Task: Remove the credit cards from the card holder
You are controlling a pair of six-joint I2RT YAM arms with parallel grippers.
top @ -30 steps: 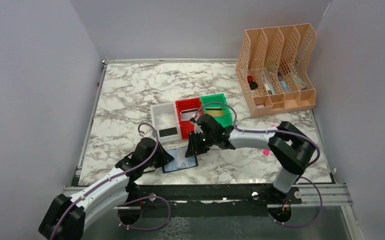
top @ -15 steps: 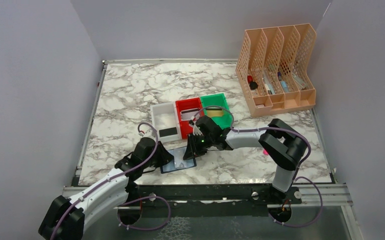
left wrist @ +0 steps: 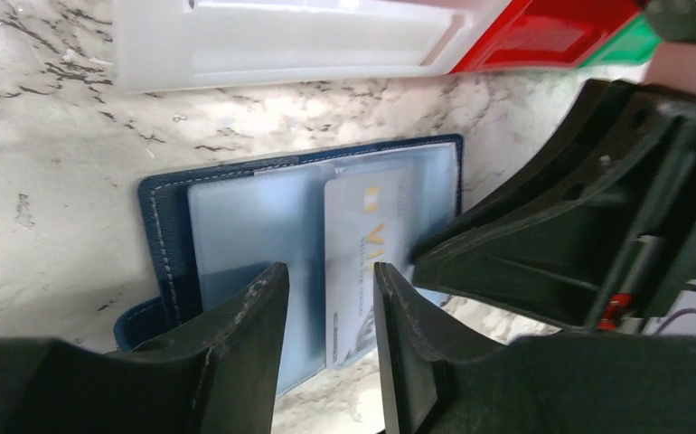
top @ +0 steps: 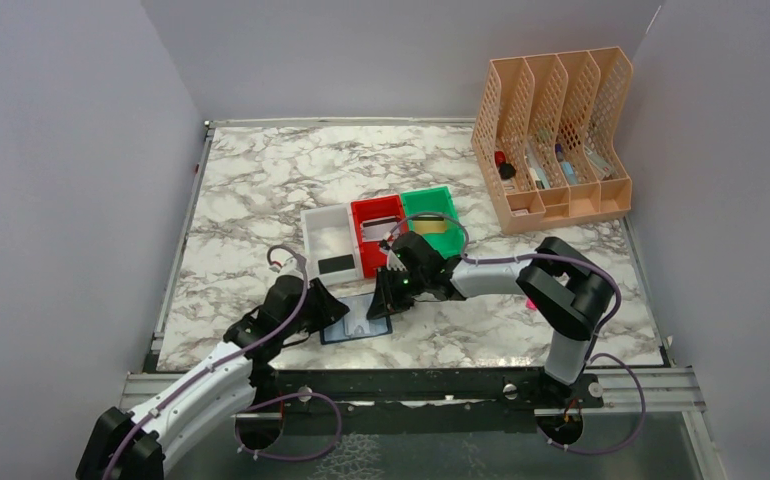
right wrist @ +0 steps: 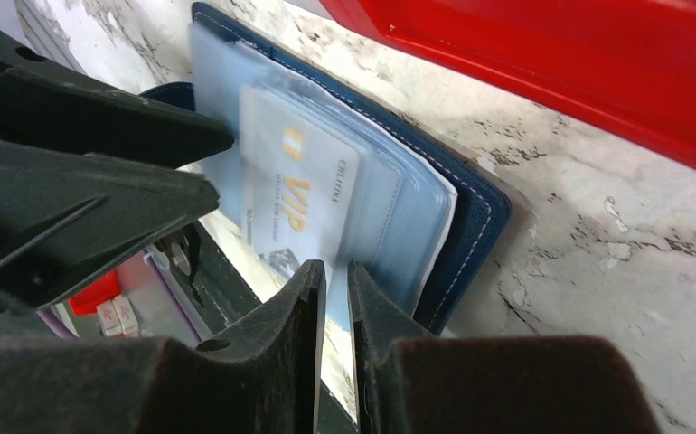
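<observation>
The navy card holder [top: 358,322] lies open on the marble near the front edge, with its pale-blue sleeves [left wrist: 245,226] up. A silvery credit card [left wrist: 362,244] with gold "VIP" lettering sticks partly out of a sleeve. My left gripper [left wrist: 326,276] hovers open over the sleeves, its fingers on either side of the card's edge and holding nothing. My right gripper [right wrist: 335,271] faces it from the other side, at the card's [right wrist: 299,194] near edge. Its jaws stand a thin gap apart. A black card [top: 336,264] lies in the white bin and a tan-gold card [top: 431,224] in the green bin.
White [top: 323,228], red [top: 376,215] and green [top: 431,200] bins stand in a row just behind the holder. A peach file organizer [top: 551,140] stands at the back right. A small pink stick [top: 532,302] lies by the right arm.
My left gripper has gone from shut to open above the sleeves. The right gripper's jaws have narrowed and it has edged slightly left onto the card's edge.
</observation>
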